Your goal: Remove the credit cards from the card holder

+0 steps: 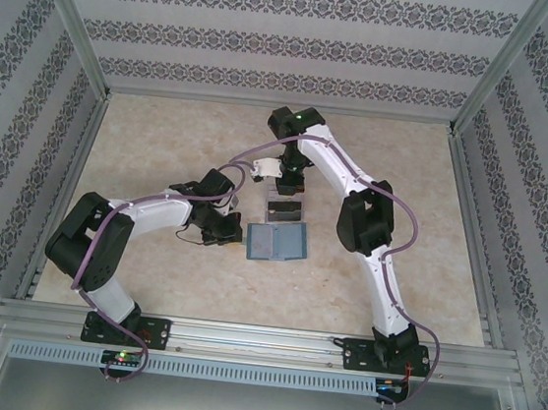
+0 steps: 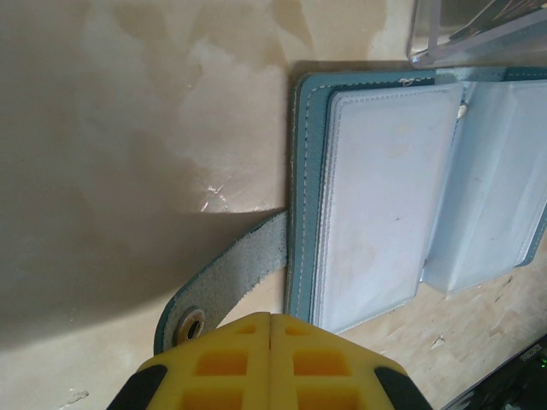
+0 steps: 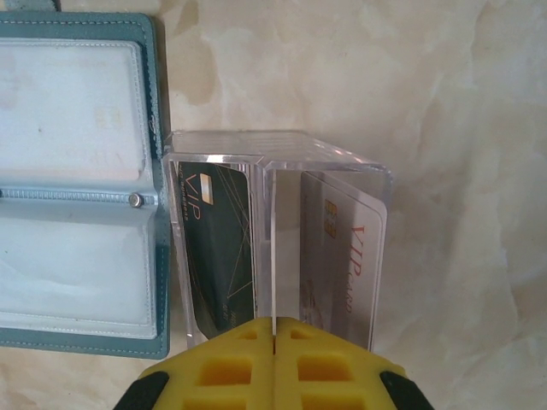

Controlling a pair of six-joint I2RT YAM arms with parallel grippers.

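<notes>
Left gripper (image 2: 271,329): fingers pressed together along a single seam, with nothing visible between them. The strap (image 2: 224,282) of the holder (image 2: 385,196) curves out just left of the fingertips, its snap end touching the table (image 2: 128,171) beside the left finger. The holder lies open and flat directly ahead of and to the right of this gripper, with its pale sleeves facing up. In the top view, the left gripper (image 1: 226,227) sits just left of the holder (image 1: 277,242).

A clear stand (image 3: 282,158) stands just beyond the holder's far edge, touching or nearly touching it.

Right gripper (image 3: 273,333): fingers closed to a thin seam that lines up with the stand's centre divider. It cannot be told whether they pinch the divider. The dark card (image 3: 218,248) stands upright in the compartment left of the fingertips, and the pale card (image 3: 342,256) in the compartment to the right. Both cards are out of the holder, which lies further left.
</notes>
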